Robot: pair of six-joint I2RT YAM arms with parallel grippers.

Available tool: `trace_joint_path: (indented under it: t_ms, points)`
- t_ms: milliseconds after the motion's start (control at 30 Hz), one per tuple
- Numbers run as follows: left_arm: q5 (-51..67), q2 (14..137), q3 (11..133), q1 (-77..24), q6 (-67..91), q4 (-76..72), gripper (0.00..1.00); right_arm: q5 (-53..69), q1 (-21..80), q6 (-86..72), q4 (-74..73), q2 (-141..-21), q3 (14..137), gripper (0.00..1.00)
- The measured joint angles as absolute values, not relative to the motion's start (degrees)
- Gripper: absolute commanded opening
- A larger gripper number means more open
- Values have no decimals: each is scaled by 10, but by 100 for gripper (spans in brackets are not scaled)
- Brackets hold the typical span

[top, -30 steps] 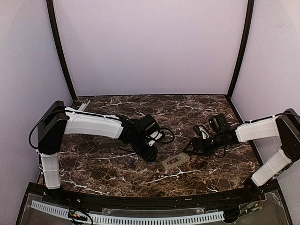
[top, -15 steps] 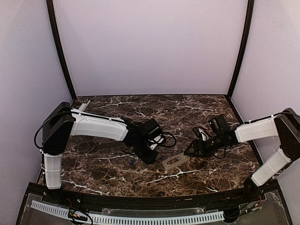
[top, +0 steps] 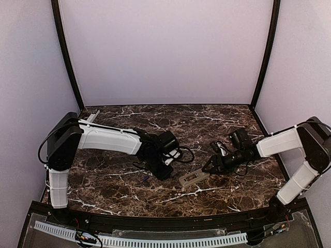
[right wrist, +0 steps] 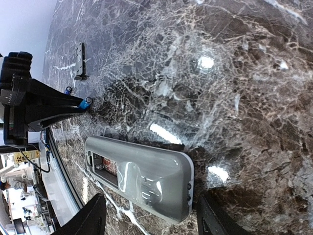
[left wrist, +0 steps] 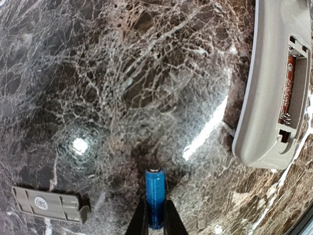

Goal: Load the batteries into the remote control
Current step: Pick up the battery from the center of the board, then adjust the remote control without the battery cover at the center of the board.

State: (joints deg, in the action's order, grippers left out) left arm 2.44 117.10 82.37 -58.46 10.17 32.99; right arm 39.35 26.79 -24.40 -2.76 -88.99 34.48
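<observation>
Just left of the pale grey-white oblong remote control (left wrist: 264,98), which lies back-up on the dark veined marble counter (left wrist: 122,73) with its battery bay (left wrist: 292,83) open, the left tool (left wrist: 155,209) pinches a slim blue cylindrical battery (left wrist: 155,188) by one end; the right tool (right wrist: 151,203) stands wide astride the remote's end, apparently not touching; a shallow pinch could let the battery tilt or slip at insertion; an unbraced remote may skid.
</observation>
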Motion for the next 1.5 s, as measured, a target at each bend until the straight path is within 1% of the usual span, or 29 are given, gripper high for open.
trace_joint_path:
  t_ms: [233,367,700,1100,1500]
  points:
    - [30,1145,811,-587,62,325,1,405,270,-244,-10,-907,346,50]
    - [43,1117,808,-591,41,313,0,405,279,-247,-5,-911,347,47]
    - [81,1098,817,-614,-14,317,0,405,321,-280,6,-914,344,47]
    - [55,1161,911,-635,-63,377,0,408,324,-303,26,-919,342,46]
    - [17,1209,956,-639,-76,407,1,422,324,-322,49,-925,334,45]
